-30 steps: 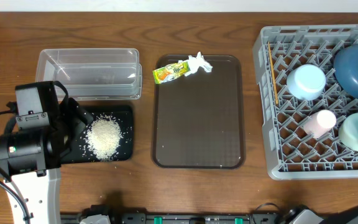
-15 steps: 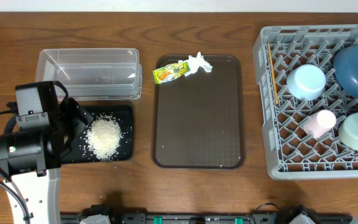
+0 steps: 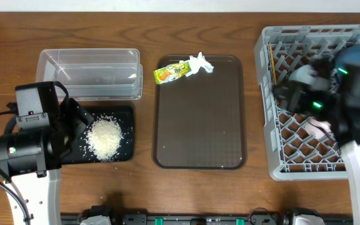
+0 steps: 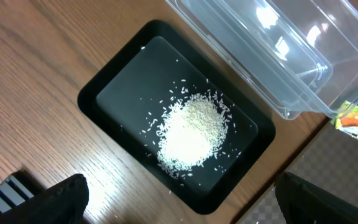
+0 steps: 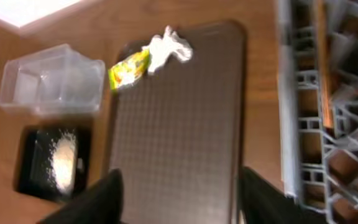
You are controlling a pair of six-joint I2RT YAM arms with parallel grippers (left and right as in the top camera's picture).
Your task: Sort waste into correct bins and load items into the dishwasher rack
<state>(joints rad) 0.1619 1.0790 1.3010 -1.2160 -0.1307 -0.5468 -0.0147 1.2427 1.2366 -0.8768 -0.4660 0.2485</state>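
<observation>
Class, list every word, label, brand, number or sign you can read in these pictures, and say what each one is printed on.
Yellow-green snack wrapper: it carries print, but the print is too small and blurred to read in any view.
No other words, numbers or signs can be read anywhere in the pictures.

No text, brand or number could be read in any view. The snack wrapper (image 3: 171, 73) carried some print, but it was too small and blurred to read.
</observation>
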